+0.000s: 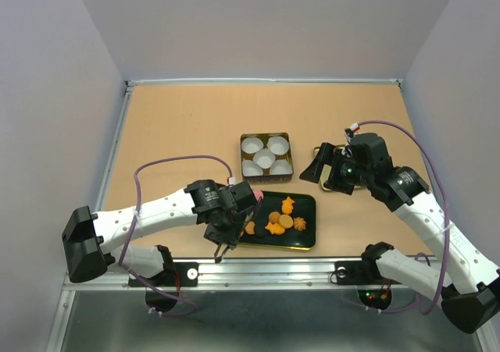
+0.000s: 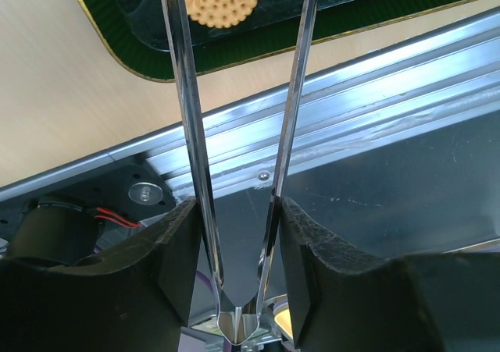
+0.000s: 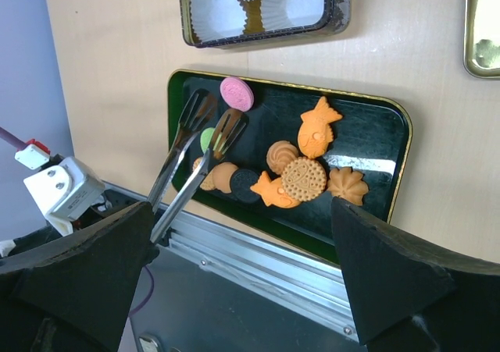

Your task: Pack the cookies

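On the tan surface (image 1: 180,126), we see cookies (image 3: 303,178) waiting on a dark tray (image 3: 375,126), none yet packed.
The left gripper (image 2: 238,235), its arm reaching in low from the left, is closed partway on metal tongs (image 3: 191,161). Their tips stand apart and empty over the tray's left end, beside a pink cookie (image 3: 237,94). We judge picking is in hand. Next the tongs must pinch one cookie and carry it to the tin (image 3: 341,12) of paper cups (image 3: 219,12). The right gripper (image 3: 242,211) hovers wide open, holding nothing.
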`<state>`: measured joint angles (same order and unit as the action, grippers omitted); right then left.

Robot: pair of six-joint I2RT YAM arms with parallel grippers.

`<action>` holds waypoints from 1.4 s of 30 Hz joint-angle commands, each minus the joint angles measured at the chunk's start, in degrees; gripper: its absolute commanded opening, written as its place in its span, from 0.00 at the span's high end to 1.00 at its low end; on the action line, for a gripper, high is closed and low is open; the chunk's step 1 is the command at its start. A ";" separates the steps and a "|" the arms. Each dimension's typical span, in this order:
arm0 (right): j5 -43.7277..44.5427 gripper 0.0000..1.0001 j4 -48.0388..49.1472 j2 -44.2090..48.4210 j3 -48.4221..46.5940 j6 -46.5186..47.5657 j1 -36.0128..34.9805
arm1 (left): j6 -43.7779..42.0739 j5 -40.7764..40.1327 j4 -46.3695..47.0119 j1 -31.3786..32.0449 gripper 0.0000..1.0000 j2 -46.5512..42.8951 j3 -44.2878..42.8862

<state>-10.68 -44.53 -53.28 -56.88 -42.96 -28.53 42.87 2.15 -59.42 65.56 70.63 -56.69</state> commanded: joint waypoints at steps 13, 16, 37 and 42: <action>1.10 0.00 0.15 0.98 1.33 1.21 0.06 | 0.19 -4.15 -1.75 2.38 0.47 5.83 -4.22; 1.36 0.00 -0.03 1.33 1.34 1.12 -0.03 | 1.16 -5.40 -3.16 2.38 0.47 7.50 -4.84; 1.71 0.00 -0.47 1.60 1.69 1.83 0.06 | 0.46 -6.90 -3.33 4.84 0.59 15.06 -11.87; 1.89 0.00 -0.55 1.51 1.78 2.00 -0.03 | 0.81 -7.60 -4.74 4.84 0.62 14.54 -12.74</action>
<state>-10.00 -44.84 -52.73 -56.14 -42.02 -28.53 42.74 -3.16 -61.17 70.08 86.30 -66.57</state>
